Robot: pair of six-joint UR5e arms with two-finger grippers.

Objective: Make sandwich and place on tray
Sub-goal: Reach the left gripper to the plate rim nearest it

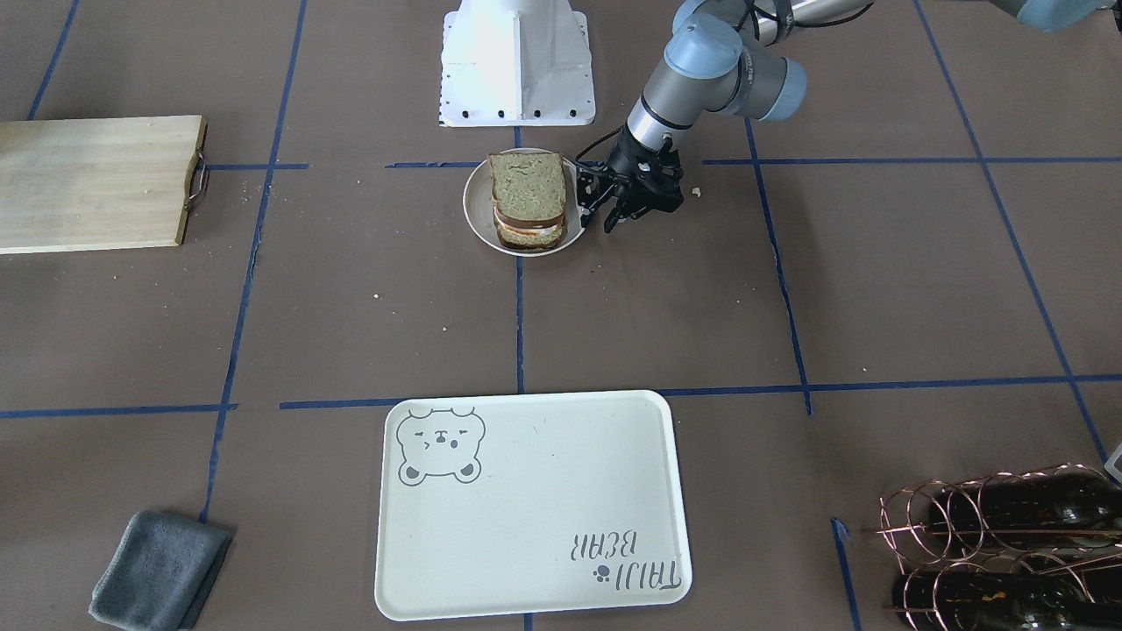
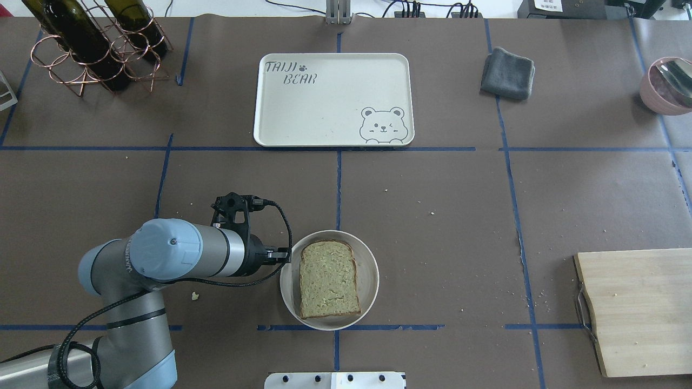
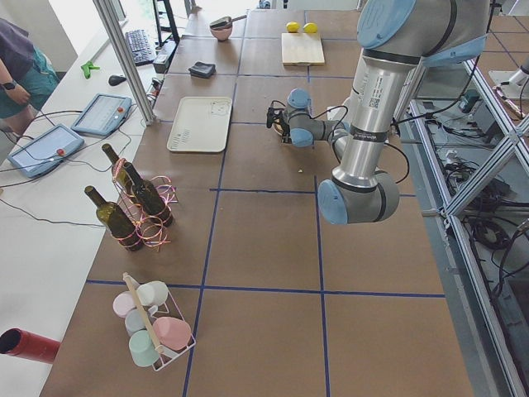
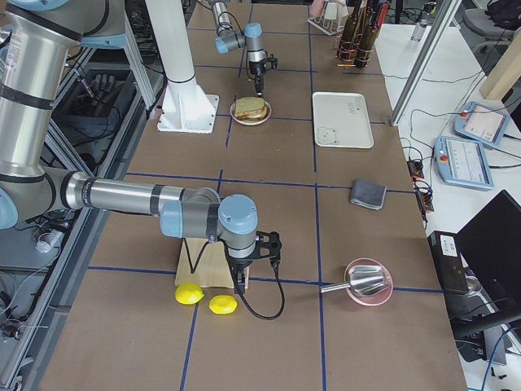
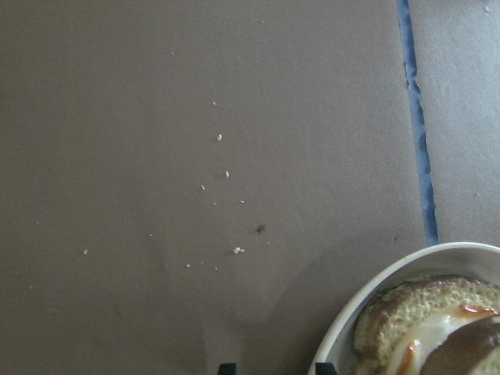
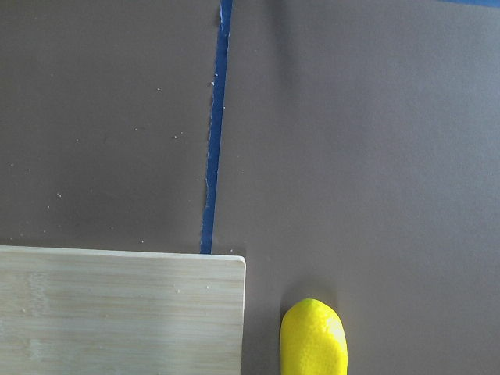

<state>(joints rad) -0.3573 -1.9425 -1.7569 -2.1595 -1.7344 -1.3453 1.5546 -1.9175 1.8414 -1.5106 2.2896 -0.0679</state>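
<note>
The sandwich (image 1: 528,197) is two bread slices with egg between them, on a small round plate (image 1: 478,219) near the robot's base; it also shows in the overhead view (image 2: 328,278). My left gripper (image 1: 599,219) is low at the plate's rim on the robot's left side, closing, holding nothing. In its wrist view the plate rim (image 5: 367,297) and sandwich edge (image 5: 422,328) sit at the lower right. The tray (image 2: 324,108) lies bare across the table. My right gripper (image 4: 242,281) hangs far off by the cutting board; I cannot tell if it is open.
A wooden cutting board (image 2: 638,308) lies on the robot's right, with two lemons (image 4: 190,294) beside it. A grey cloth (image 2: 508,73) and a pink bowl (image 2: 667,86) sit at the far right. A wire rack with bottles (image 2: 92,48) stands at the far left.
</note>
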